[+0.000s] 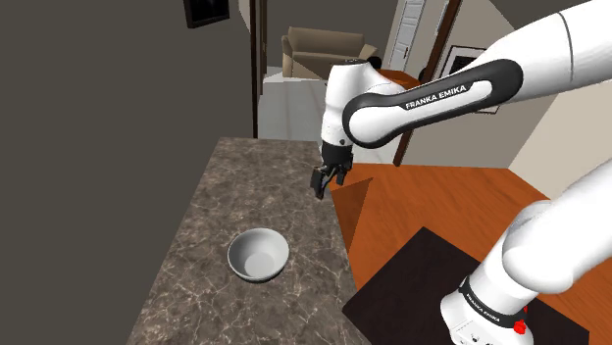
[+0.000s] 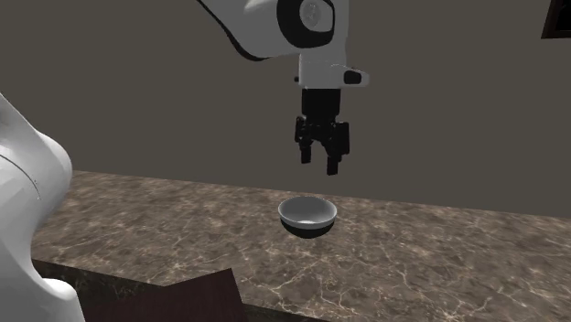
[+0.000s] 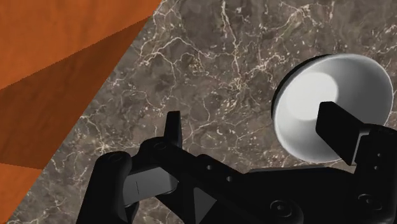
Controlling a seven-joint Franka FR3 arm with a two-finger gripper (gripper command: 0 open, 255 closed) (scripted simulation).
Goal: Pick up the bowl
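Gripper (image 2: 320, 165): hangs in the air above the marbled stone countertop (image 1: 201, 225), pointing down. Fingers stand apart with nothing between them, so the jaws are open and empty.

Bowl (image 1: 258, 255): pale grey-white, upright, empty, resting on the countertop. In the shoulder view it sits lower and to the left of the gripper, around the middle of the counter's width. Bowl and gripper are well apart and there is no contact.

Wrist view: the bowl lies off to one side, partly behind one finger (image 3: 340, 130) and not centred in the gap. The gripper is therefore above the counter beside the bowl, not over it.

Judgement: this is the approach phase and the grasp has not begun. The open jaws suit a rim pinch, one finger inside the wall and one outside, since the bowl looks too wide to span whole.

Next move, as I read it: shift sideways until the rim lies between the fingers, then descend.

Risk: a smooth curved wall may slip or tip the bowl if pinched off-centre.
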